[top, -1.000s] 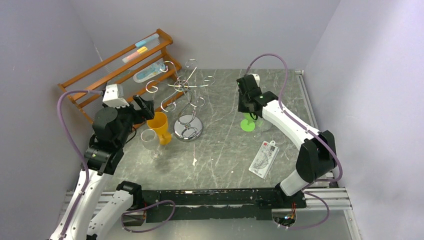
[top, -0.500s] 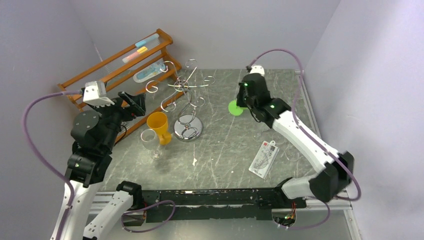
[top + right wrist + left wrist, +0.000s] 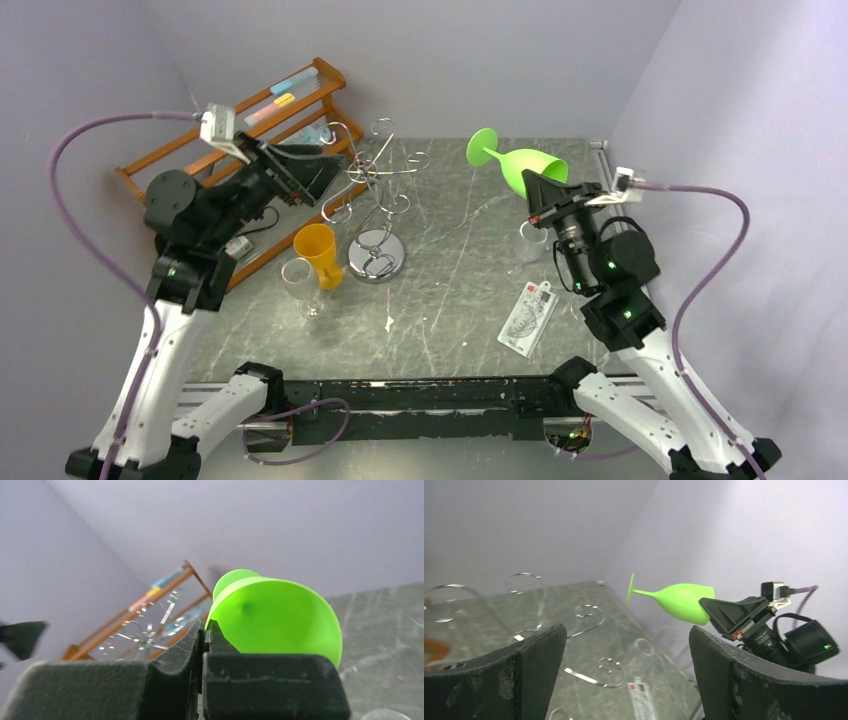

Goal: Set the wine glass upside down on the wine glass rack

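The green wine glass hangs in the air on its side over the right half of the table, foot pointing toward the back left. My right gripper is shut on its rim; the right wrist view shows the pinch and the green bowl. The wine glass rack, chrome wire with curled hooks and a round base, stands at centre, left of the glass and apart from it. My left gripper is open and empty, raised beside the rack's left hooks. The left wrist view shows the glass beyond its open jaws.
A slanted wooden shelf rack stands at the back left. An orange glass and a clear glass sit left of the rack's base. A white packet lies front right, with clear glasses near it.
My right arm lifted the green glass off the table and swung back, turning the glass onto its side in the air. My left arm rose and turned toward the rack.
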You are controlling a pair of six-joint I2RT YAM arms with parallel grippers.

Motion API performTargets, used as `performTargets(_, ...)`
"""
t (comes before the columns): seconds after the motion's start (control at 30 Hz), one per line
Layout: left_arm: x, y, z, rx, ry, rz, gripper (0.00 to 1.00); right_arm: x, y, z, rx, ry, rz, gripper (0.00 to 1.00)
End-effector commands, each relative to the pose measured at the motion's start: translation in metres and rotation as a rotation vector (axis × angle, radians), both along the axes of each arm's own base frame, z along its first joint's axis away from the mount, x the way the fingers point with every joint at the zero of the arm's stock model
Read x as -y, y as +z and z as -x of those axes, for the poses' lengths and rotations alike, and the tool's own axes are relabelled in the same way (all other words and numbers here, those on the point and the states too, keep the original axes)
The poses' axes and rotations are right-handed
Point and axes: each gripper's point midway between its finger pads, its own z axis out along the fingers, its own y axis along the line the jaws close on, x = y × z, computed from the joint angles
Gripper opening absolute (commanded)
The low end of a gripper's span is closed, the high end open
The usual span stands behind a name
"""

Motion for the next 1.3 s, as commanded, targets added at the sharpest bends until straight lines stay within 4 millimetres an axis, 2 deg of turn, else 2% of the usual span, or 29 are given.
performTargets(0.0,0.039,0.022,0.011,0.003,-0.292,0.126,0.96,0.006,0.045,0.033,0.174,0.079,-0.174,0.00)
performTargets(0.1,0.059,0.026,0.000,-0.039,-0.326,0.183,0.97,0.012,0.065,0.055,0.269,0.125,-0.253,0.00)
performTargets(0.23,0.112,0.034,0.007,-0.058,-0.408,0.249,0.95,0.011,0.085,0.071,0.350,0.184,-0.310,0.00)
performTargets(0.3,0.131,0.043,0.018,-0.021,-0.444,0.308,0.96,0.010,0.093,0.077,0.382,0.210,-0.324,0.00)
performTargets(0.33,0.137,0.045,0.017,-0.024,-0.443,0.344,0.96,0.010,0.098,0.081,0.396,0.223,-0.336,0.00)
performTargets(0.47,0.157,0.042,0.019,-0.075,-0.458,0.498,0.97,0.011,0.110,0.091,0.441,0.263,-0.386,0.00)
performTargets(0.63,0.178,0.042,0.020,-0.094,-0.440,0.584,0.97,-0.003,0.114,0.094,0.439,0.344,-0.397,0.00)
performTargets(0.77,0.184,0.039,0.007,-0.130,-0.353,0.630,0.96,-0.009,0.114,0.096,0.439,0.388,-0.413,0.00)
performTargets(0.87,0.187,0.048,0.004,-0.093,-0.310,0.672,0.97,-0.014,0.110,0.096,0.442,0.416,-0.428,0.00)
performTargets(1.0,0.200,0.063,0.004,-0.017,-0.315,0.660,0.89,-0.032,0.113,0.111,0.484,0.537,-0.360,0.00)
performTargets(1.1,0.202,0.071,0.005,0.010,-0.340,0.709,0.81,-0.038,0.110,0.114,0.485,0.571,-0.340,0.00)
performTargets(1.27,0.199,0.088,0.025,0.140,-0.417,0.786,0.46,-0.038,0.102,0.112,0.456,0.572,-0.351,0.00)
